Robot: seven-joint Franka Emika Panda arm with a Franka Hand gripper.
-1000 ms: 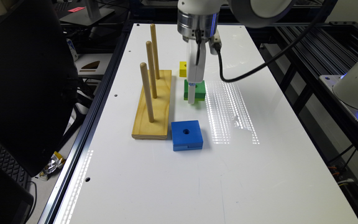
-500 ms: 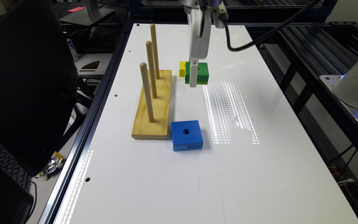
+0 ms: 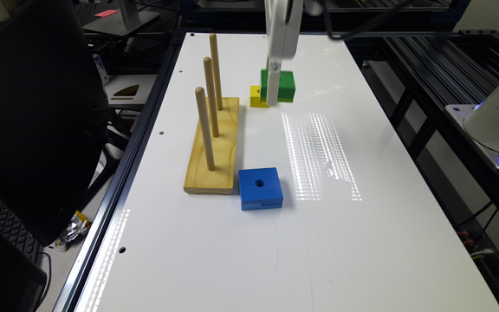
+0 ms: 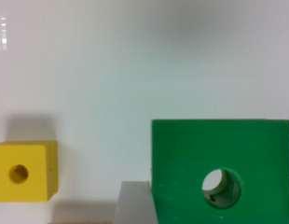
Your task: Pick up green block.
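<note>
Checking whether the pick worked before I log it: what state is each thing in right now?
green block: lifted off the table, held by the gripper.
yellow cube: resting on the table, hole up.
blue block: flat on the table, beside the peg board.
peg board: three pegs upright, all bare.

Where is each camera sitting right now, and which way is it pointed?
Exterior view: off the arm, raised at one short end of the white table, looking down its length; the gripper hangs in from above, holding the green block off the table beside the yellow cube.
Wrist view: on the wrist, looking down on the green block; a grey finger shows at its edge.
Shared: green block, yellow cube, table.
</note>
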